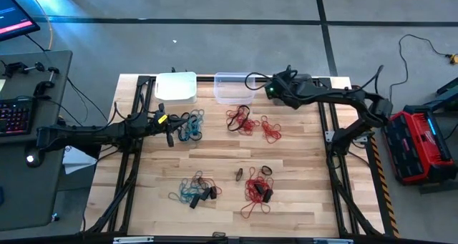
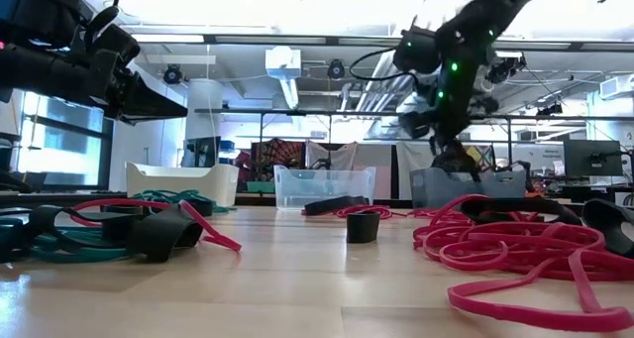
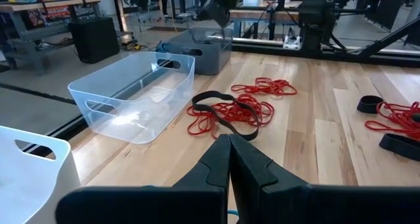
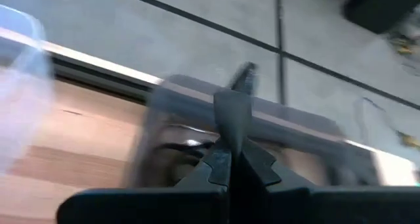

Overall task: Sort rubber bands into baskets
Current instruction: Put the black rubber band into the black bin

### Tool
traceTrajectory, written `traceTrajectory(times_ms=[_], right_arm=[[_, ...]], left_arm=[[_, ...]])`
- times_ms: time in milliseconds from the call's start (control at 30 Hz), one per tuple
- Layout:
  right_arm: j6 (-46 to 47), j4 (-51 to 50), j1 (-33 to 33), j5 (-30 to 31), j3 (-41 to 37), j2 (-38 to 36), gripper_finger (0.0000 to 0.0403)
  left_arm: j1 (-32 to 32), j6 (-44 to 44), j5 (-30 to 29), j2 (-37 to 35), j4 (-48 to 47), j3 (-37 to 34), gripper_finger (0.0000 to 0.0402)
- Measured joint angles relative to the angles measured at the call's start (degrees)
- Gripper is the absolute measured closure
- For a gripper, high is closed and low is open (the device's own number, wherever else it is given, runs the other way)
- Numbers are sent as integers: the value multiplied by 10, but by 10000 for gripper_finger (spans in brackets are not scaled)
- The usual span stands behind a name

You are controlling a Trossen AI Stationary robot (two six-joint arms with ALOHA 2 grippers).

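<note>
On the wooden table (image 1: 229, 158) the three baskets stand in a row along the far edge, each with its long axis running left to right along that edge: the white basket (image 1: 176, 86) on the left, the clear basket (image 1: 233, 87) beside it, and the dark grey basket (image 3: 205, 50) at the right end, mostly hidden from above by the right arm. The rubber bands lie in loose tangles with no single direction: a teal bunch (image 1: 190, 124) near the white basket, a red bunch (image 1: 243, 120) with one black loop just in front of the clear basket, a second red bunch (image 1: 270, 132) beside it, a mixed teal and dark bunch (image 1: 195, 189) at near left, and a red and dark bunch (image 1: 257, 190) at near right. The left gripper (image 1: 170, 132) hangs at the teal bunch near the white basket, fingers pressed together and pointing toward the clear basket, holding nothing visible. The right gripper (image 4: 231, 142) is over the dark grey basket, fingers closed on a dark rubber band.
</note>
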Motion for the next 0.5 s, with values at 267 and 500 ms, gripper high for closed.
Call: traceTrajectory(times_ms=[267,500], right_arm=[[-25,132,-12,-30,-48,0,403],[-27,157,-10,2,-49,-2,403]], left_arm=[[0,0,-1,0,0,0,402],[0,1,-2,0,0,0,401]])
